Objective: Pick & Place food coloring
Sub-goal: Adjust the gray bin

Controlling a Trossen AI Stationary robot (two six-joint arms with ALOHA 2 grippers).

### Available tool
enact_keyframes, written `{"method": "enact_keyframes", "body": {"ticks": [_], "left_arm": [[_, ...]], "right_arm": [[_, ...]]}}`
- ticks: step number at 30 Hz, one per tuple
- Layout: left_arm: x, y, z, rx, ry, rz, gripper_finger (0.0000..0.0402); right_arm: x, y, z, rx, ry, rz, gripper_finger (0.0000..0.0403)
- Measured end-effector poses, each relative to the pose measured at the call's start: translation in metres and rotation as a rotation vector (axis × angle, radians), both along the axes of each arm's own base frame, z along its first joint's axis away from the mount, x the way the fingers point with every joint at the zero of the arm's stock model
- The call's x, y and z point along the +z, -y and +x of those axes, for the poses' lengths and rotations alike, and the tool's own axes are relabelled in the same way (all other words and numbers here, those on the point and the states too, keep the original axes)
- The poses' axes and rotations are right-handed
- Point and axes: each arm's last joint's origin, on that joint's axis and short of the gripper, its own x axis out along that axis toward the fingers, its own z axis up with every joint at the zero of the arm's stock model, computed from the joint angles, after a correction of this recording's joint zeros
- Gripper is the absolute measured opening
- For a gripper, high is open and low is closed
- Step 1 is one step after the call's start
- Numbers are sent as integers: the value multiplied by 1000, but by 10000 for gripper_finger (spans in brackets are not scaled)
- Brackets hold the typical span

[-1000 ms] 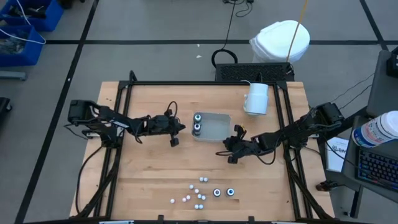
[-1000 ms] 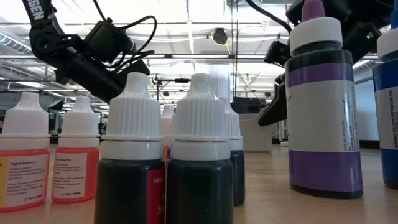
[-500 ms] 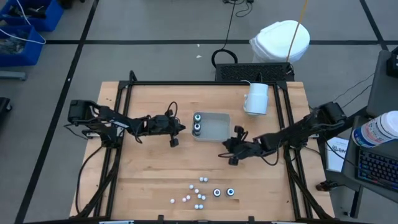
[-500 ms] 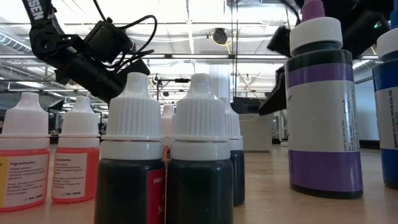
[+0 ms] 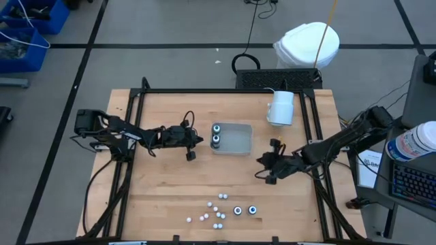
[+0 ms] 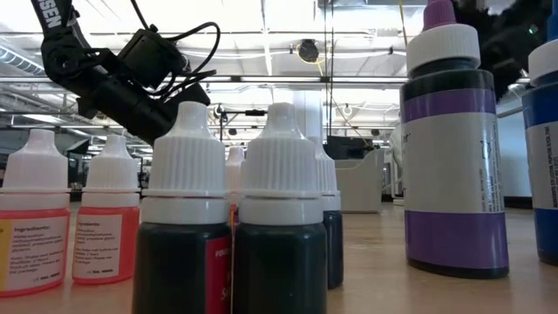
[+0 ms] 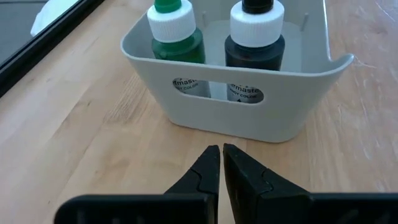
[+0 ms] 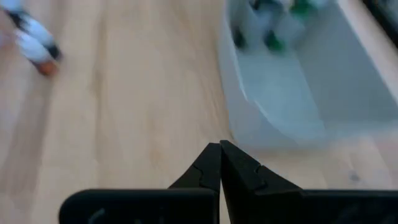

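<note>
On my wooden table [image 5: 163, 184], two bottles [image 5: 216, 135] stand in the tray [image 5: 235, 139]; the rest [image 5: 225, 210] cluster at the near edge. Left gripper [image 5: 191, 155] beside the tray, nearly closed, empty. Right gripper [image 5: 270, 179] closed, empty.

Bare table [image 5: 163, 190] lies open; only the grey tray [image 5: 240, 139] stands mid-table.
</note>
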Motion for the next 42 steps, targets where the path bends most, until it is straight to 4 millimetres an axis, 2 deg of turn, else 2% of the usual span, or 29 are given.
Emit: {"method": "enact_keyframes", "body": {"ticks": [8,13,17,25,32,42], "left_arm": [[-3,0,-2,1,-31,-7,31],[-3,0,-2,4,-31,-12,31],[-3,0,-2,4,-32,-12,31],[-3,0,-2,0,-34,-6,31],[-3,0,-2,0,-33,-8,31],[-2,2,-1,-30,-24,-30,31]], "right_arm": [[-9,14,-18,-268,-104,-11,0],[-9,27,-16,-415,-50,-63,0],[-10,39,-11,-467,-50,-66,0],[-15,61,1,-504,-82,-74,0],[-37,76,16,-444,-127,-25,0],[-48,99,38,-350,-91,0,0]]}}
